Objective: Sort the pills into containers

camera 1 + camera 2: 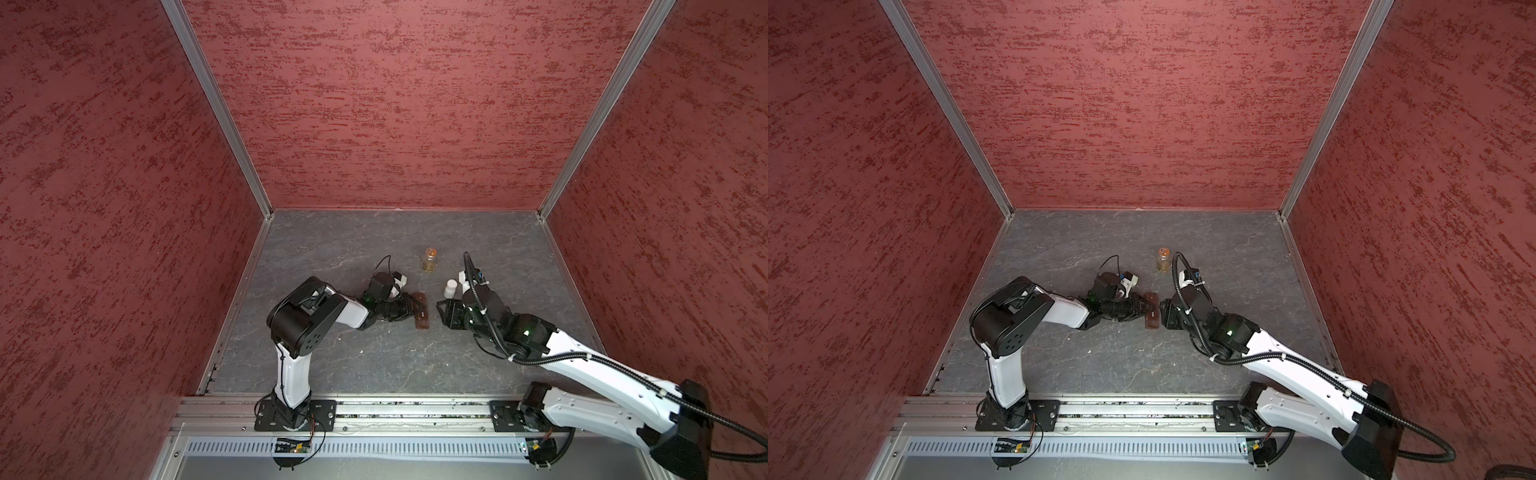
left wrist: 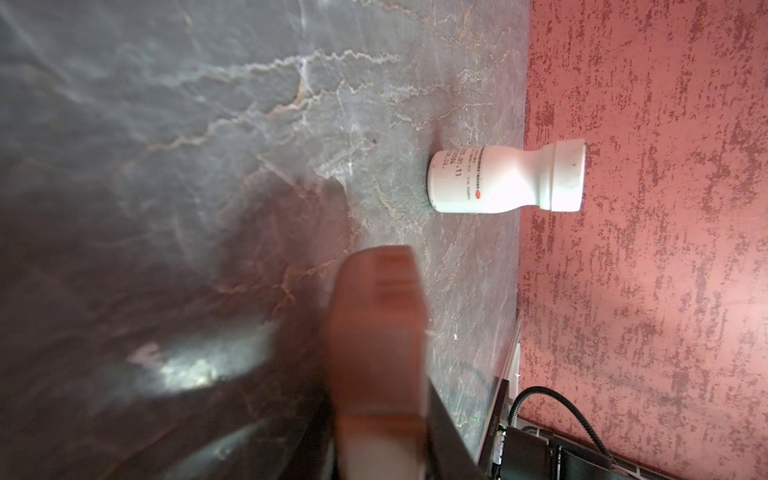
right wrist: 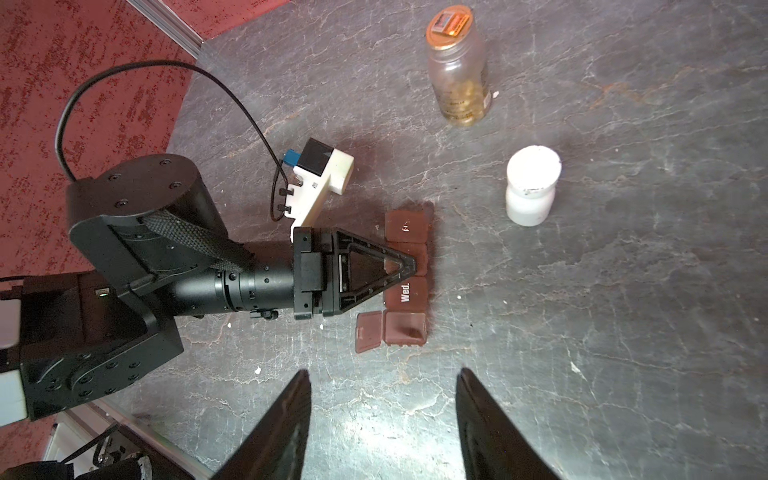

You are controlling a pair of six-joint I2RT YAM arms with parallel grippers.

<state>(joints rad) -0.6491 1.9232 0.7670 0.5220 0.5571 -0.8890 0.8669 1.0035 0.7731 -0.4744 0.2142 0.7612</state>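
Left pincer [image 1: 410, 308] reaches onto the dark-brown pill organiser [image 1: 420, 312] near the middle of the desk [image 1: 374, 357] in both top views; right pincer [image 1: 441, 311] hovers just beside it. Left wrist view — a blurred brown lid [image 2: 374, 332] up close; that pincer's grip I cannot tell. Right wrist view — right pincer's jaws stand spread; the compartment lid [image 3: 368, 332] nearest the desk's front edge lies open.

My worktop [image 3: 623, 311] is slightly shiny, veined, stone-look grey. The containers [image 3: 405, 293] are translucent brown plastic. My left tool [image 3: 409, 268] is matt black plastic.
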